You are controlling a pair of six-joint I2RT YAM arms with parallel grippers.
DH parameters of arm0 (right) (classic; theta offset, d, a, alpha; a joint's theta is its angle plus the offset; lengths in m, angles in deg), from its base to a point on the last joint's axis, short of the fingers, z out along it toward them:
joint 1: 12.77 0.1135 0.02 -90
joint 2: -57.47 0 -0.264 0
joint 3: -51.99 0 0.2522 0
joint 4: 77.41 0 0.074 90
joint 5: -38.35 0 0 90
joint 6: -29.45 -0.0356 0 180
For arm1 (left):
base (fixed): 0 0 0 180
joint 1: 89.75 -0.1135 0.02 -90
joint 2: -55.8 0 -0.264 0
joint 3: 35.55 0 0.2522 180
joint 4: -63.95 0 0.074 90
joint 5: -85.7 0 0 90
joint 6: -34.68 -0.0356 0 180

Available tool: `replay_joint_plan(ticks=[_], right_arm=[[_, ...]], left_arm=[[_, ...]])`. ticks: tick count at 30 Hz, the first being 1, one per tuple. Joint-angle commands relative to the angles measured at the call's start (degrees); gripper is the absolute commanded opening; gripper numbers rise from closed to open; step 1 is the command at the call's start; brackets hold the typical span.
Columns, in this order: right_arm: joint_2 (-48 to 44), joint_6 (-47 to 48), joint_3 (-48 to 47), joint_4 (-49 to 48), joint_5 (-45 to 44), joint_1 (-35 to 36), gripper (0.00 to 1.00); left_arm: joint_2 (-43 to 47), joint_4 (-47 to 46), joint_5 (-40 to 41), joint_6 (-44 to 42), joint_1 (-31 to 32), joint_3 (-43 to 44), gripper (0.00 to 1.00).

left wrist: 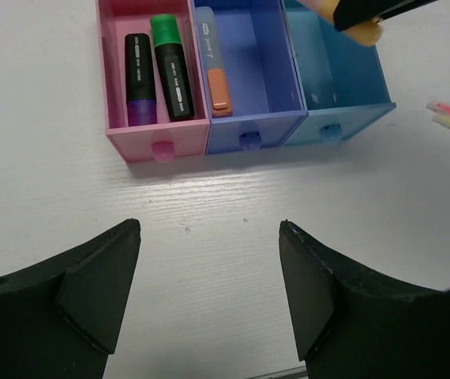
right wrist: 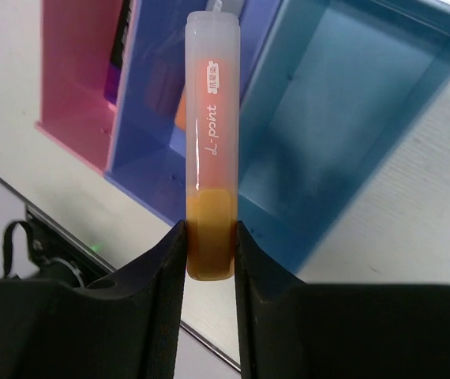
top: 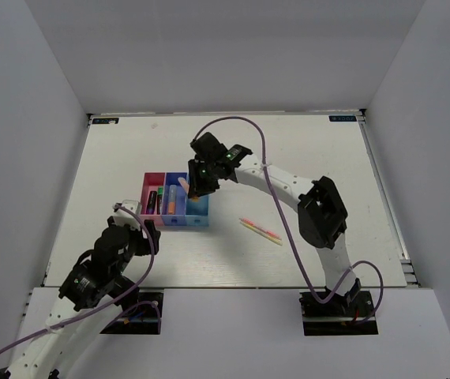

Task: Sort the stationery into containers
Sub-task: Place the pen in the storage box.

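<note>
Three joined bins stand mid-table: pink-red [top: 151, 183], dark blue [top: 174, 220], light blue [top: 198, 213]. The pink-red bin [left wrist: 114, 75] holds a black marker with a purple end [left wrist: 138, 79] and a black marker with a green cap [left wrist: 170, 67]. The dark blue bin [left wrist: 260, 55] holds an orange-pink highlighter [left wrist: 215, 71]. My right gripper [right wrist: 211, 237] is shut on another orange-pink highlighter [right wrist: 211, 142], held above the seam between the dark blue and light blue bins [right wrist: 343, 103]. Thin yellow-pink pens [top: 260, 230] lie right of the bins. My left gripper [left wrist: 209, 237] is open and empty, in front of the bins.
The table's raised rim [top: 379, 189] runs along the right side and the back. White walls enclose the table. The right arm's purple cable [top: 276, 205] arcs over the middle of the table.
</note>
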Motion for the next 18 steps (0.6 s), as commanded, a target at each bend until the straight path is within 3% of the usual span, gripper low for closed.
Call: replay_joint_plan(ticks=[1, 13, 15, 16, 18], right_arm=[[1.90, -7.38, -5.56, -2.92, -2.94, 1.55, 0.00], [5.78, -6.15, -6.98, -3.36, -4.34, 4.19, 0.01], [5.87, -5.71, -6.63, -3.79, -4.43, 4.19, 0.10], [5.78, -5.27, -6.46, -3.88, -4.61, 4.19, 0.22], [5.78, -4.74, -6.54, -4.41, -4.08, 4.19, 0.33]], left_arm=[[0.77, -0.76, 2.63, 0.80, -0.28, -0.69, 0.81], [1.21, -0.76, 3.16, 0.80, -0.28, -0.78, 0.81], [1.30, -0.93, 3.16, 0.71, -0.28, -0.70, 0.81], [1.30, -0.85, 3.07, 0.80, -0.28, -0.87, 0.81], [1.21, -1.11, 2.98, 0.71, -0.28, -0.87, 0.81]])
